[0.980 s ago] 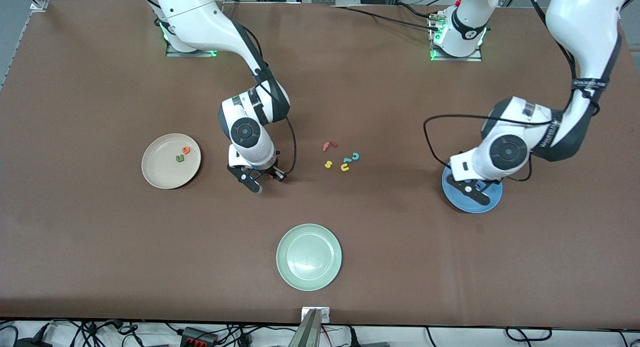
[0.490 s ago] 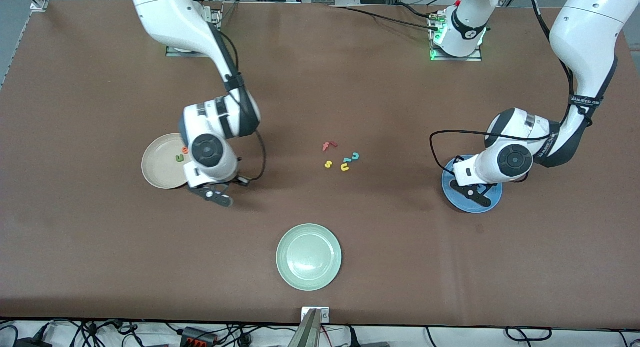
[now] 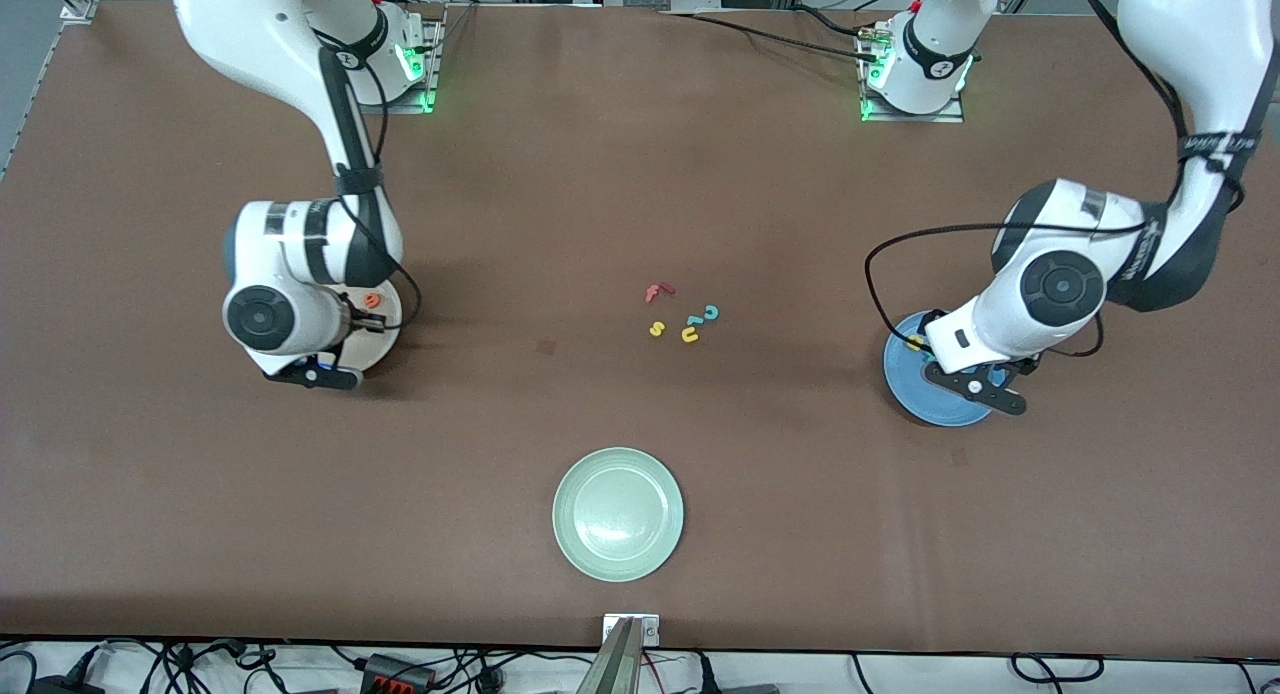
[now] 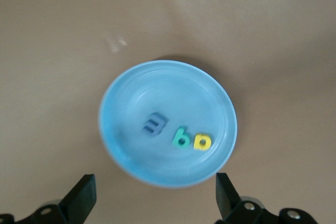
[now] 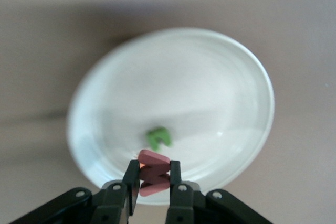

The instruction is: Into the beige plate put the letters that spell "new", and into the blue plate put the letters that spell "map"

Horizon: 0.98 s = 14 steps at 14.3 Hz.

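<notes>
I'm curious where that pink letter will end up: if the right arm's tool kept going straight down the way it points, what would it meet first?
Probably the beige plate. The right tool, shut on the pinkish-red w, hangs over it close to the green n, though depth is unclear.

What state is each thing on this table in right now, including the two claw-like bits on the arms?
Left tool: open, over the blue plate.
Right tool: shut on the pinkish-red w, over the beige plate.
Blue plate: holds blue m, teal letter, yellow letter.
Beige plate: holds green n and orange e.
Green plate: nothing in it.
Leftover letters: loose on the table.
</notes>
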{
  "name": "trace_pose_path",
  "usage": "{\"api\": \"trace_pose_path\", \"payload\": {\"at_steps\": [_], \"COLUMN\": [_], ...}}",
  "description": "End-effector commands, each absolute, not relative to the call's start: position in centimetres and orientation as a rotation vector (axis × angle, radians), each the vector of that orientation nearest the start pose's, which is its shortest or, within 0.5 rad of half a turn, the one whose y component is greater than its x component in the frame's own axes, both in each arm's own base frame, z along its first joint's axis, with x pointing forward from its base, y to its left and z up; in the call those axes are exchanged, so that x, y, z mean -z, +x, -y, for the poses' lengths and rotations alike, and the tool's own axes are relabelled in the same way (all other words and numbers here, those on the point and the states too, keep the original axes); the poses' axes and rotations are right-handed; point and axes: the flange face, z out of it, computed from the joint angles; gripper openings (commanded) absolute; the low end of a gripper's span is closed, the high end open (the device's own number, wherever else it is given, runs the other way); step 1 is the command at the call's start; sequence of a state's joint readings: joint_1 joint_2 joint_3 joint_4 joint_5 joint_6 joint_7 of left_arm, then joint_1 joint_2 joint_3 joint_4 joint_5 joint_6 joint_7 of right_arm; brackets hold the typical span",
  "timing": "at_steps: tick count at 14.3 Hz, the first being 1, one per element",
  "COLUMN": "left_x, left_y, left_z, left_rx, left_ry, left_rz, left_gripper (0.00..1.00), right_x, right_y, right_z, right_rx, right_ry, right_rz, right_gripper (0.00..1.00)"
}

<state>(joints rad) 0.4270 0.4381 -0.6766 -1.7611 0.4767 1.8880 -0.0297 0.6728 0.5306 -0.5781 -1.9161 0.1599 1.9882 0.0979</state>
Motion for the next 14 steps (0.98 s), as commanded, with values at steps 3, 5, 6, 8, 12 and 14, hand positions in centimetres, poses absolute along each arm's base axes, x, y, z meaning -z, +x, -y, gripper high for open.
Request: {"api": "trace_pose_path", "payload": {"at_steps": [3, 5, 6, 8, 12, 14], "left_x": [-46.4, -49.1, -50.1, -52.9, -57.3, -57.3], "left_y": [63.3, 63.2, 62.9, 62.0, 58.2, 55.8], "left_z": [9.4, 9.2, 8.9, 7.3, 4.2, 3.1], "left_rx": [-0.306, -0.275, -0.264, -0.216, -0.078, 0.048], "left_ry": [-2.954, -3.02, -3.055, -3.103, -3.175, -3.18], "left_rz": [-0.452, -0.408, -0.385, -0.249, -0.041, 0.005], "left_gripper": [1.0, 1.0, 1.0, 1.0, 1.0, 1.0], "right_x": [-21.6, -20.2, -19.7, -19.4, -26.4, -30.1], "right_y": [55.2, 54.7, 54.5, 54.5, 57.0, 59.0], "right_z": [-1.3, -0.7, -0.6, -0.1, -1.0, -1.5], "right_rx": [-0.588, -0.575, -0.558, -0.536, -0.512, -0.501], "right_ry": [-3.222, -3.23, -3.237, -3.241, -3.179, -3.165], "right_rz": [-0.002, -0.009, -0.005, 0.003, 0.003, -0.008], "right_gripper": [0.21, 0.22, 0.23, 0.94, 1.0, 1.0]}}
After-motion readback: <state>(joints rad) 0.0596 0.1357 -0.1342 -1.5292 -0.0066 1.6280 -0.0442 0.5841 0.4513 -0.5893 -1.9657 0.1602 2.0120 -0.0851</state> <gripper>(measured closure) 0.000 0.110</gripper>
